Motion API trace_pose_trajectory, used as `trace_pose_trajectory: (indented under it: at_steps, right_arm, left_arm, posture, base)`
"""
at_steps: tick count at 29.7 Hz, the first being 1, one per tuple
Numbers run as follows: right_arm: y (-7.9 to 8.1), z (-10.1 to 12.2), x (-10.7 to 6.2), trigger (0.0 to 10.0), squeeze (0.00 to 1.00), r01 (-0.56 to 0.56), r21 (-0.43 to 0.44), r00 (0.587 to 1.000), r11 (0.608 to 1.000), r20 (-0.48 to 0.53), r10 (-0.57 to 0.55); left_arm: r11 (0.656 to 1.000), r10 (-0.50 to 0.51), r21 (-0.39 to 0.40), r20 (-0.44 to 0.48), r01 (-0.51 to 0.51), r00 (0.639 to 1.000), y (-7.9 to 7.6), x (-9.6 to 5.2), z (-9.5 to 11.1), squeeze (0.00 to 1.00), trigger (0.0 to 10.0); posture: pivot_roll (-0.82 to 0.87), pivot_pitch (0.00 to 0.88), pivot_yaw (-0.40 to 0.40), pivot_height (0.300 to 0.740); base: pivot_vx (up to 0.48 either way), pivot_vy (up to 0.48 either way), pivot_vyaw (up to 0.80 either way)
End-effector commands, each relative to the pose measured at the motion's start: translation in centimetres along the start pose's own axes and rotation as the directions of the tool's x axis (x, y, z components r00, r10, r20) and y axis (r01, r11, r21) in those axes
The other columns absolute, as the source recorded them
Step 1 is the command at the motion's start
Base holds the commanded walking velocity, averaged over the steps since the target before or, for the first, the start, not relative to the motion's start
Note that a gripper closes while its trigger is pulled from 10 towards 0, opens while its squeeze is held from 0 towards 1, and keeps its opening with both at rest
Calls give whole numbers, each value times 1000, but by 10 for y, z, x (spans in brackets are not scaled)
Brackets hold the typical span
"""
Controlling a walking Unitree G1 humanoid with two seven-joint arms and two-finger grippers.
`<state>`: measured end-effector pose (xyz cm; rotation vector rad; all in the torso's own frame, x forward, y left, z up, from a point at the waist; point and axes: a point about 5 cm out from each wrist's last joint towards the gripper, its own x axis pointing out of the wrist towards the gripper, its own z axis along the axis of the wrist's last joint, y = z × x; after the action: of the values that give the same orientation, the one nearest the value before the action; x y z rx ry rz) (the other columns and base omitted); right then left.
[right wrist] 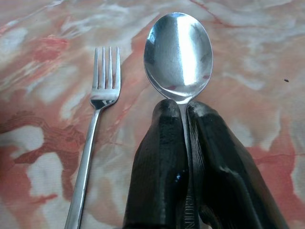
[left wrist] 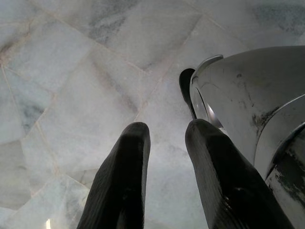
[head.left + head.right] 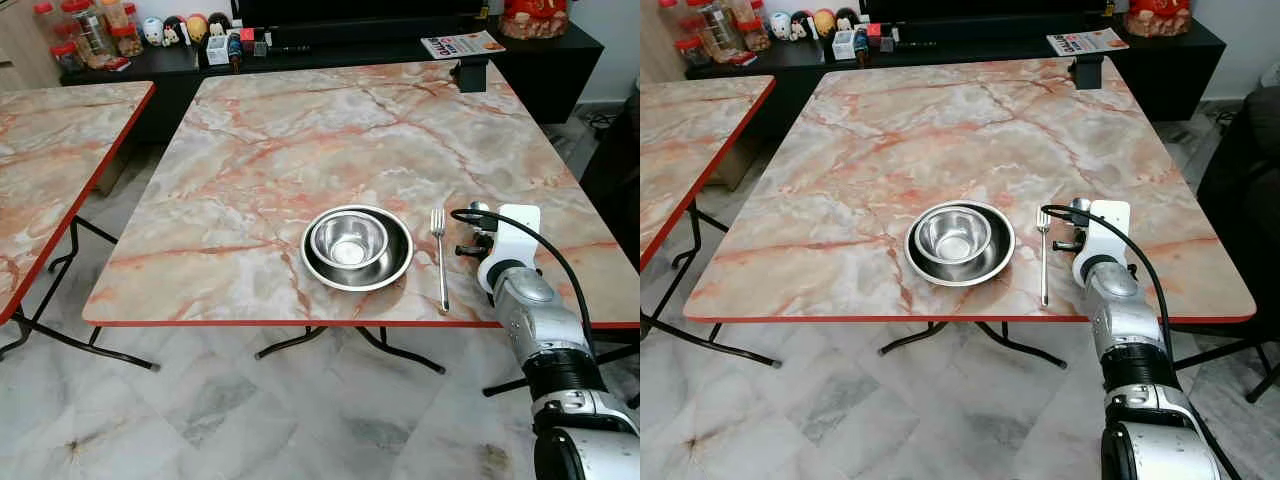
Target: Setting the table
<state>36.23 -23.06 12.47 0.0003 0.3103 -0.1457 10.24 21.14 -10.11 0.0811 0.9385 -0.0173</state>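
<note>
Head views: bowl (image 3: 349,241) nested in a wider bowl (image 3: 393,268) near the table (image 3: 300,130) front edge, fork (image 3: 440,258) just right of them. Right wrist view: right gripper (image 1: 187,110) pinching spoon (image 1: 178,55) beside the fork. Left wrist view: left gripper (image 2: 166,131) slightly spread over floor (image 2: 71,86).

Counted: two marble tables (image 3: 300,140), two nested steel bowls (image 3: 357,247), one fork (image 3: 440,260), one spoon (image 1: 178,52).

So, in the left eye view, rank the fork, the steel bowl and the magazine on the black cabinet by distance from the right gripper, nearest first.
1. Fork, just left of the right gripper.
2. Steel bowl, farther left, in the plate.
3. Magazine, far behind the table.
</note>
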Motion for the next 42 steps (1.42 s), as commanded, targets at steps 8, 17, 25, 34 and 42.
trace_pose_trajectory:
  at_steps: [8, 17, 25, 34, 42]
  right_arm:
    - [2, -2, 2, 10000, 0, -19, -4, 1000, 1000, 3, 19]
    - [1, -11, 3, 10000, 0, -16, -8, 1000, 1000, -15, 16]
    - [1, -15, 3, 10000, 0, -15, -10, 1000, 1000, -20, 14]
    - [1, -16, 4, 10000, 0, -13, -17, 1000, 1000, -17, 12]
    - [2, -14, 4, 10000, 0, -18, -18, 1000, 1000, -6, 18]
  left_arm:
    - [1000, 3, -11, -32, -3, 999, 0, -3, -8, 0, 10000]
    - [1000, 3, -10, -32, -3, 999, 1, -3, -8, 0, 10000]
    - [1000, 4, -10, -32, -4, 999, 1, -3, -8, 0, 10000]
    - [1000, 4, -10, -33, -5, 999, 0, -3, -8, 0, 10000]
    - [1000, 5, -12, -33, -5, 999, 0, -3, -8, 0, 10000]
  posture:
    - [-126, 117, 61, 736]
    - [-124, 117, 62, 736]
    - [-124, 117, 62, 736]
    - [-120, 117, 60, 736]
    - [-117, 117, 57, 736]
  base:
    - [0, 0, 0]
    - [0, 0, 0]
    - [0, 0, 0]
    - [0, 0, 0]
    - [0, 0, 0]
